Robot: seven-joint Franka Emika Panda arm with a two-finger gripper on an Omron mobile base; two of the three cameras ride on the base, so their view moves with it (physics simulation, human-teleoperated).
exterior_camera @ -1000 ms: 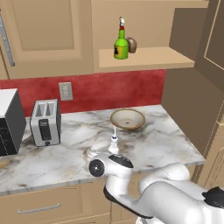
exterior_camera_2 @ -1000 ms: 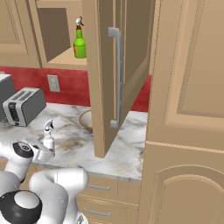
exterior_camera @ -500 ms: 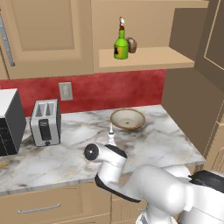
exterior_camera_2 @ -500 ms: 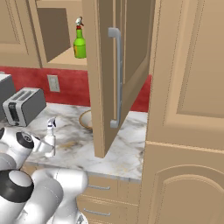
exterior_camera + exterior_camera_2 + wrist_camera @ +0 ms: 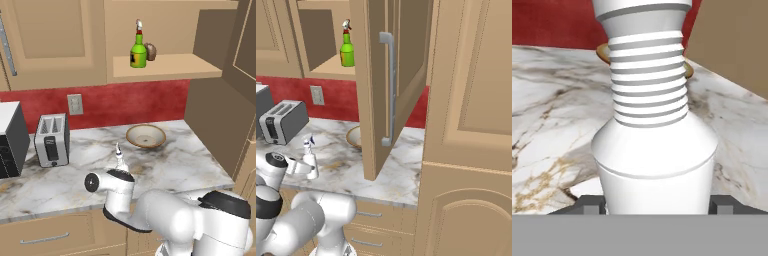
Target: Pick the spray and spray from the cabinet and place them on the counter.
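White spray [image 5: 654, 150] is gripped upright in the end effector [image 5: 657, 205], low on the table [image 5: 190, 155], and has been shifted slightly sideways. Release seems due next. Green spray [image 5: 138, 50] waits in the cabinet [image 5: 170, 67], high beyond the end effector.

Two rear base views over counter [image 5: 170, 165]; hand view close-up.

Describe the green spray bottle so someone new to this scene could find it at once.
Look up at the open wall cabinet above the marble counter. The green spray bottle stands upright on its shelf beside a small brown lump; its yellow label and red-white top set it apart.
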